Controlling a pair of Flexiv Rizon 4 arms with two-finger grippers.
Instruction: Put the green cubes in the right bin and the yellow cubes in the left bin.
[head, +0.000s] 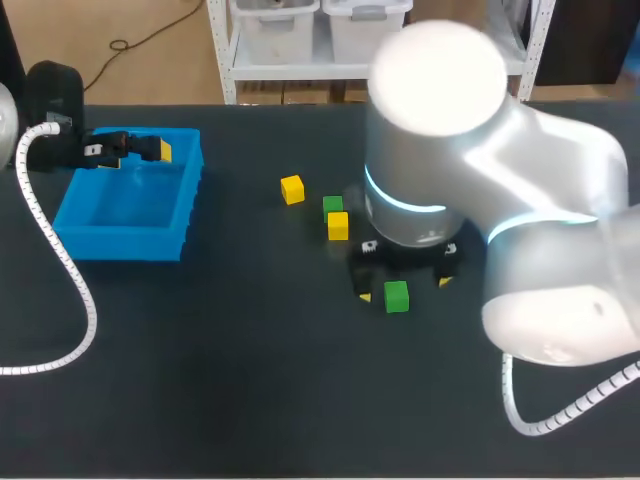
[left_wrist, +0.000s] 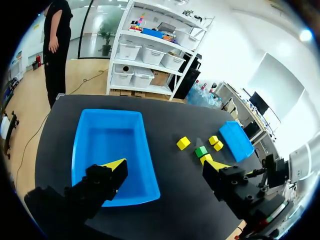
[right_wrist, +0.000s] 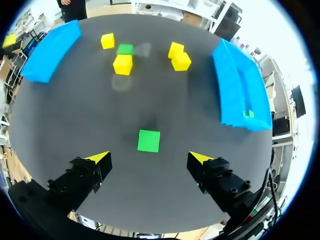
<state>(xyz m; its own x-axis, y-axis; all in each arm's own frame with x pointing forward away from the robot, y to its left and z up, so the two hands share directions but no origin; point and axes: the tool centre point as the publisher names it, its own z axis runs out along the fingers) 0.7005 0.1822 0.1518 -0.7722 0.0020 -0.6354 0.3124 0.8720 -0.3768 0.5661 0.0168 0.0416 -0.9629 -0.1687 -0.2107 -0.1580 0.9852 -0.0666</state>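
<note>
One green cube lies in the right bin, the left bin at 9 o'clock on the worktop looks empty, four yellow cubes and two green cubes wait loose, and the left pincer and right pincer are spread, holding nothing.

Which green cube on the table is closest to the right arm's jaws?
The lone green cube lying just ahead of the open jaws. The other green cube sits far ahead, beside a yellow cube.
</note>
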